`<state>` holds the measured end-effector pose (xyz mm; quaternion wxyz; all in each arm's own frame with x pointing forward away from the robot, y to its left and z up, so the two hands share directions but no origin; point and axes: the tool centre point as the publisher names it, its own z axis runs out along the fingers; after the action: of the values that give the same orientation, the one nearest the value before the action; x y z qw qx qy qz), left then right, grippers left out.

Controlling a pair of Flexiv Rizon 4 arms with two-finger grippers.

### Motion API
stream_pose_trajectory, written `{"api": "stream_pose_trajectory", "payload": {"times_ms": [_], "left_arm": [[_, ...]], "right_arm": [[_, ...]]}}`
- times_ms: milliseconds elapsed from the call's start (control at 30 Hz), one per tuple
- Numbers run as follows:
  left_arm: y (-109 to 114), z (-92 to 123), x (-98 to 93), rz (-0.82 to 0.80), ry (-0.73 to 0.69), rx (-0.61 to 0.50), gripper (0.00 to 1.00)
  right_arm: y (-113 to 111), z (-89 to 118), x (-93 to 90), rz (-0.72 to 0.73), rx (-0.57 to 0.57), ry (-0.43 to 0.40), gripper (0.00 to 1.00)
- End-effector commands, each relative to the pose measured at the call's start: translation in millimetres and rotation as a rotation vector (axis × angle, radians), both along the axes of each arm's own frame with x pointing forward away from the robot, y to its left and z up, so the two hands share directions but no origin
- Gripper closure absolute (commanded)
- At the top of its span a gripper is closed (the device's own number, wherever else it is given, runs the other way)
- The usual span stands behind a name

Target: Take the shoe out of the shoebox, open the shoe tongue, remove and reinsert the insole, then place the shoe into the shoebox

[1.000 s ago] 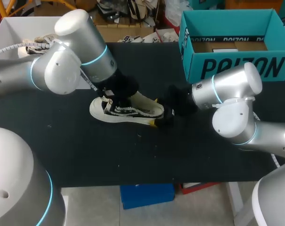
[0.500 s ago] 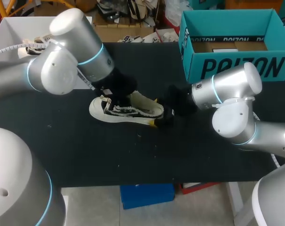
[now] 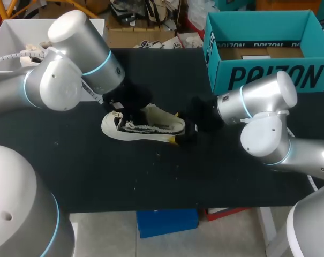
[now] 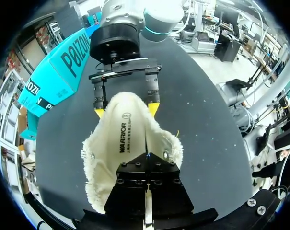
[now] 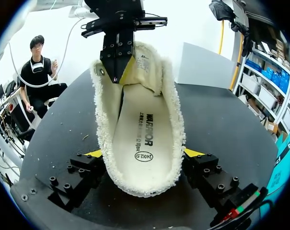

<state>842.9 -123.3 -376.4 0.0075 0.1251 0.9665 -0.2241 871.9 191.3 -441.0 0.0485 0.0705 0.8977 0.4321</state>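
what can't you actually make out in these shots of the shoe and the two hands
Head view: the left hand's fingertips, behind its own black wrist.
Left wrist view: the tongue, under that hand's black body.
Right wrist view: the insole's toe end, behind the left hand and tongue.
Head view: most of the shoebox floor, behind its near wall.
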Motion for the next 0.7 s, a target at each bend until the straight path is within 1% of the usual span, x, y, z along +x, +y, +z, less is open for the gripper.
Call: {"api": "stream_pose_trajectory", "payload": {"times_ms": [33, 333, 700], "left_arm": [[3.9, 1.2, -4.8, 0.000, -0.006, -0.006, 1.00], [5.0, 4.6, -9.1, 0.000, -0.008, -0.017, 1.00], [5.5, 14.9, -11.3, 0.003, -0.024, -0.018, 1.00]], "right_arm": [[1.6, -2.0, 0.9, -0.003, -0.004, 0.001, 1.00], [1.6, -2.0, 0.9, -0.003, -0.004, 0.001, 1.00], [1.6, -2.0, 0.9, -0.003, -0.004, 0.001, 1.00]]}}
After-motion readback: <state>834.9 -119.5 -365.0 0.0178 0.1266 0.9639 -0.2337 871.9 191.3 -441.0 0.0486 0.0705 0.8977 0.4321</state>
